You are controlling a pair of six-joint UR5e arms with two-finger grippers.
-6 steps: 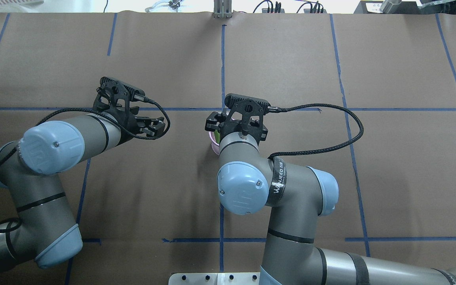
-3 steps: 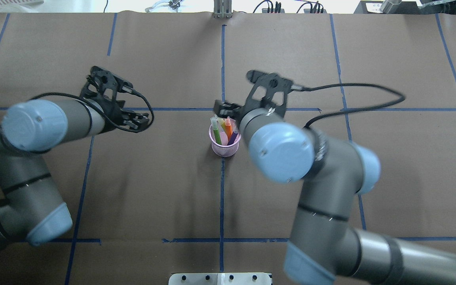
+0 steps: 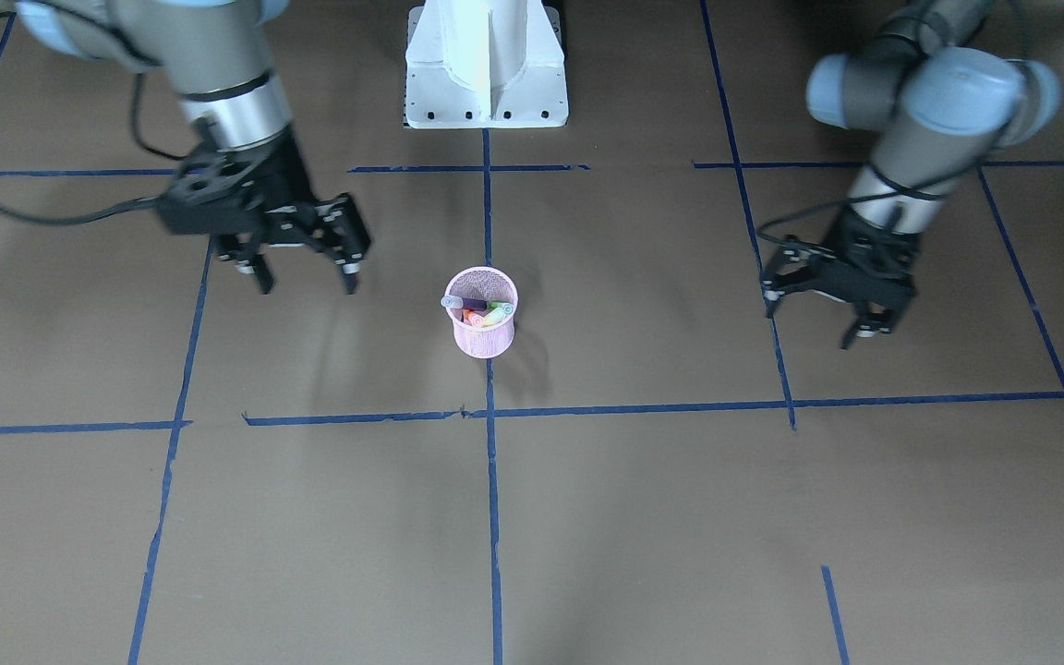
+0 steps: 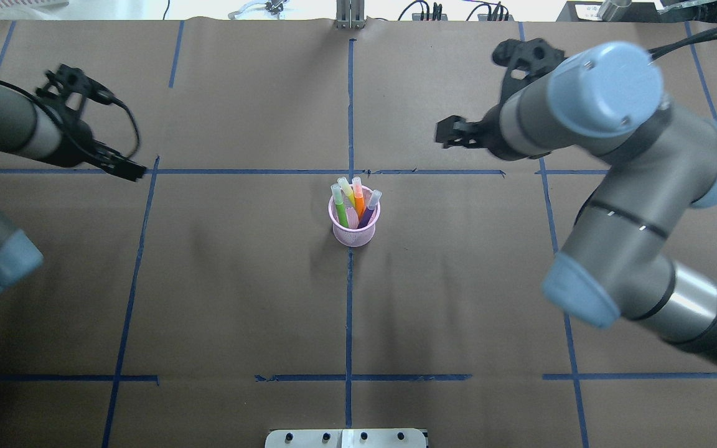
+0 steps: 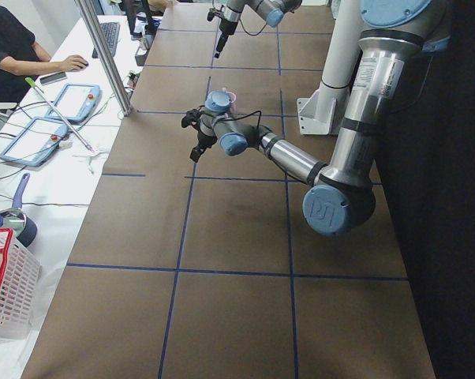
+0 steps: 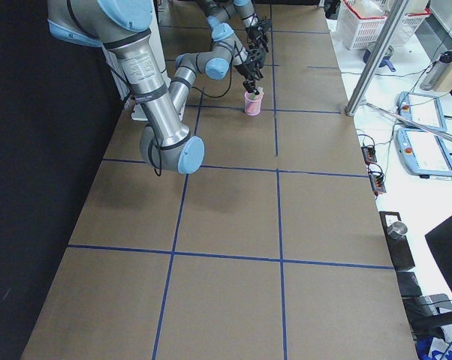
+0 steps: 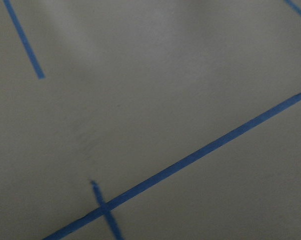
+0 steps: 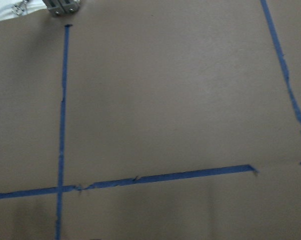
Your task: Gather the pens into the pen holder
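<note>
- Since the thick coloured marker pens [image 4: 358, 202] stand inside the small pink wire-mesh pen holder [image 4: 354, 234], collecting looks done.
- The left gripper [image 3: 809, 323] and right gripper [image 3: 306, 282] gape empty, well away on either side.
- Any retreat should avoid tipping it.

Your two grey tubular arms, left arm [image 4: 4, 127], right arm [image 4: 626, 205], pale blue joint caps with small screws, black ring bands, black open-frame left end effector [image 3: 809, 325] and right end effector [image 3: 306, 286], black braided cables
</note>
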